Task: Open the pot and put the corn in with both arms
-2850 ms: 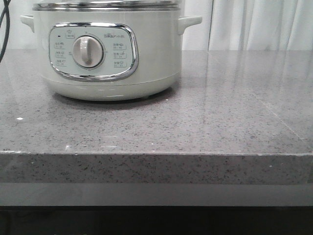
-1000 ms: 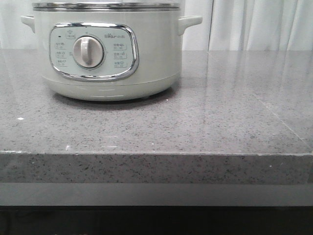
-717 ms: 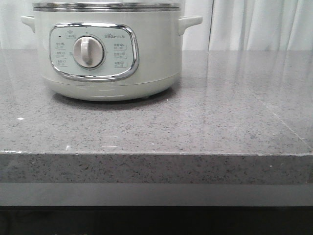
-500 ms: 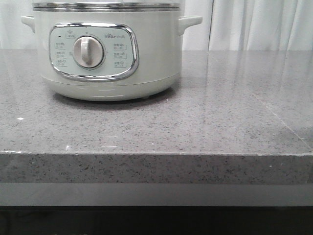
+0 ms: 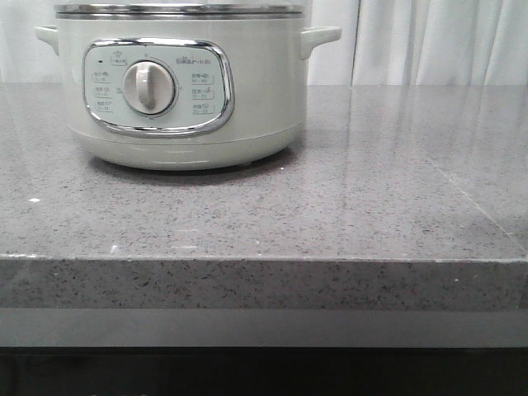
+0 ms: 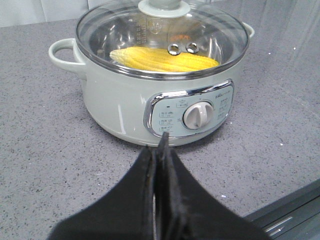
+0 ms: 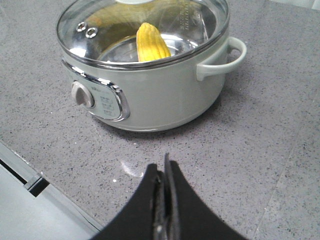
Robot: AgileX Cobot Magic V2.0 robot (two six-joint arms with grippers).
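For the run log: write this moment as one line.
pot: glass lid on | corn: inside pot | left gripper: shut, empty, off pot | right gripper: shut, empty, off pot

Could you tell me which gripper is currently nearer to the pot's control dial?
Left, apparently. The left gripper, shut, sits up and away from the dial on the pot. The right gripper, also shut, sits farther back, off toward the handle side.

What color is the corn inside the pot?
Bright yellow. The corn shows best in the left wrist view, through the pot's glass lid.
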